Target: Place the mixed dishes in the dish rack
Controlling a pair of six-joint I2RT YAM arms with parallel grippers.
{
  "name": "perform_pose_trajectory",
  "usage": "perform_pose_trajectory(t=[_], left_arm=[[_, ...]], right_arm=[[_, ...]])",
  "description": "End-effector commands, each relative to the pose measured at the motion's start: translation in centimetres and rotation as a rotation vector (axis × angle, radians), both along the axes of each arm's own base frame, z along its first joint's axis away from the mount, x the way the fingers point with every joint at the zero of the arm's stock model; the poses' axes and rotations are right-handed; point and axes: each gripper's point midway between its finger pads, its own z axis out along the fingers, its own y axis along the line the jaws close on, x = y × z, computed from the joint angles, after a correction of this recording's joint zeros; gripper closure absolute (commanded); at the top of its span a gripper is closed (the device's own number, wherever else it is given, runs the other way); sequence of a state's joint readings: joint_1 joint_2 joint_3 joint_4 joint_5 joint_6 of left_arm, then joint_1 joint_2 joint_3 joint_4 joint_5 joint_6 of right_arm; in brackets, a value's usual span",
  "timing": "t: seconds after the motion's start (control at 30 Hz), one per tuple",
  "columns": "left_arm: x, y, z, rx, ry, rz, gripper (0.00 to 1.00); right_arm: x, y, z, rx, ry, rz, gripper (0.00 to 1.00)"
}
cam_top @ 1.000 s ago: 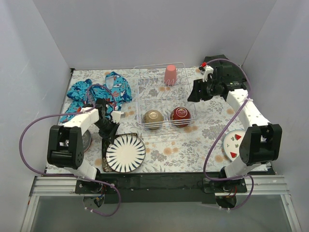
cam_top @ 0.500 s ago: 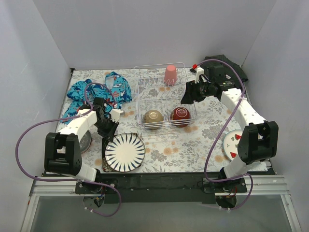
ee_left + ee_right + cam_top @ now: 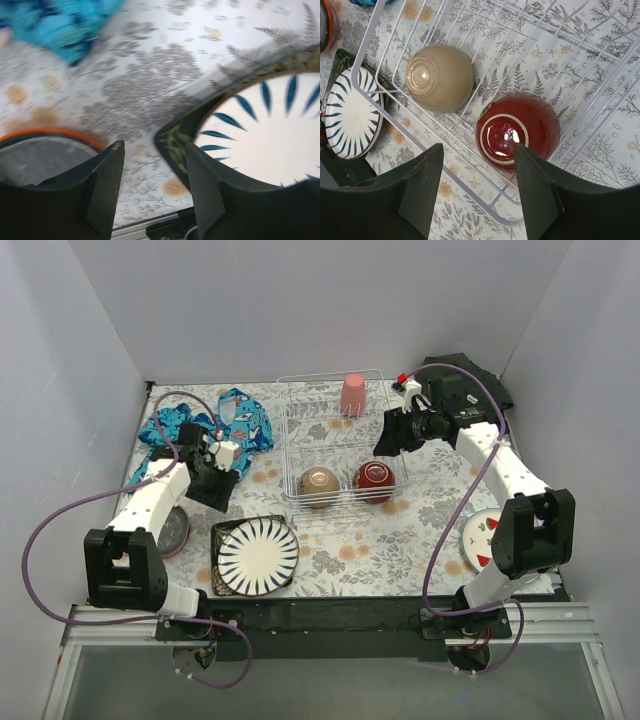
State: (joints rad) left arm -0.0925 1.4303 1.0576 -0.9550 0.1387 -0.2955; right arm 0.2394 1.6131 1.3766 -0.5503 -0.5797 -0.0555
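Observation:
The white wire dish rack (image 3: 284, 445) holds the pink cup (image 3: 353, 395), the cream bowl (image 3: 318, 487) and the dark red bowl (image 3: 375, 481), both bowls upside down. My right gripper (image 3: 392, 436) hangs open and empty above the rack's right side; in its wrist view it (image 3: 479, 152) is over the dark red bowl (image 3: 519, 132), with the cream bowl (image 3: 439, 76) beside. The black-striped white plate (image 3: 259, 556) lies on the dark square plate (image 3: 219, 537). My left gripper (image 3: 213, 483) is open and empty above the table between that stack and the orange plate (image 3: 181, 533), which holds the black dish (image 3: 170, 532). The watermelon-print plate (image 3: 485, 536) lies at the right.
The blue patterned cloth (image 3: 200, 428) lies at the back left, just behind my left gripper. The dark cloth (image 3: 472, 380) lies at the back right, behind my right arm. White walls close in the table on three sides.
My left gripper has drawn back and up-left from the striped plate's edge. My right gripper moved left over the rack's right side, then stayed.

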Motion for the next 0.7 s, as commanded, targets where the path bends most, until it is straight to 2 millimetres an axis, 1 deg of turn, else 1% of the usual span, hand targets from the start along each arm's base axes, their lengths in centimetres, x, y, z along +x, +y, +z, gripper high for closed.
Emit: perform_pose_trajectory(t=[0.0, 0.03, 0.07, 0.13, 0.17, 0.2, 0.23, 0.27, 0.33, 0.37, 0.4, 0.43, 0.5, 0.57, 0.67], left_arm=[[1.6, 6.6, 4.2, 0.093, -0.156, 0.234, 0.47], [1.7, 7.9, 4.5, 0.113, -0.169, 0.257, 0.47], [1.5, 10.1, 4.7, 0.144, -0.175, 0.272, 0.46], [1.3, 11.9, 4.8, 0.167, -0.166, 0.273, 0.46], [1.2, 13.5, 4.8, 0.184, -0.166, 0.303, 0.46], [1.3, 14.3, 4.5, 0.192, -0.152, 0.305, 0.46], [1.2, 15.5, 4.5, 0.226, -0.144, 0.330, 0.46], [1.4, 17.4, 5.1, 0.260, -0.162, 0.381, 0.46], [2.1, 19.1, 4.8, 0.298, -0.164, 0.411, 0.45], [2.0, 20.4, 5.0, 0.338, -0.158, 0.445, 0.44], [2.1, 21.0, 5.0, 0.349, -0.158, 0.465, 0.44], [2.1, 21.6, 4.4, 0.357, -0.133, 0.483, 0.44], [1.6, 23.0, 4.1, 0.382, -0.112, 0.533, 0.44], [1.0, 23.6, 3.1, 0.376, -0.067, 0.577, 0.43], [0.4, 23.6, 1.9, 0.362, -0.031, 0.606, 0.43]], right_arm=[[0.8, 0.5, 0.5, 0.030, -0.020, 0.006, 0.34], [0.9, 0.6, 0.5, 0.034, -0.017, 0.006, 0.34], [1.0, 0.6, 0.4, 0.040, -0.012, 0.003, 0.34], [1.2, 0.8, 0.2, 0.048, -0.006, 0.002, 0.34], [1.1, 1.0, 0.2, 0.056, 0.000, 0.009, 0.34], [1.2, 1.1, 0.2, 0.061, 0.002, 0.011, 0.34], [1.2, 1.2, -0.1, 0.064, 0.011, 0.014, 0.34], [1.2, 1.3, 0.0, 0.072, 0.014, 0.018, 0.34], [1.4, 1.5, -0.3, 0.081, 0.023, 0.025, 0.34], [1.4, 1.7, -0.3, 0.087, 0.026, 0.031, 0.34], [1.6, 1.7, -0.2, 0.090, 0.022, 0.032, 0.34], [1.6, 1.9, -0.3, 0.101, 0.043, 0.020, 0.34], [1.9, 2.0, 0.1, 0.110, 0.037, 0.023, 0.34], [2.0, 2.2, 0.1, 0.114, 0.040, 0.028, 0.34], [2.2, 2.3, 0.3, 0.118, 0.041, 0.026, 0.34]])
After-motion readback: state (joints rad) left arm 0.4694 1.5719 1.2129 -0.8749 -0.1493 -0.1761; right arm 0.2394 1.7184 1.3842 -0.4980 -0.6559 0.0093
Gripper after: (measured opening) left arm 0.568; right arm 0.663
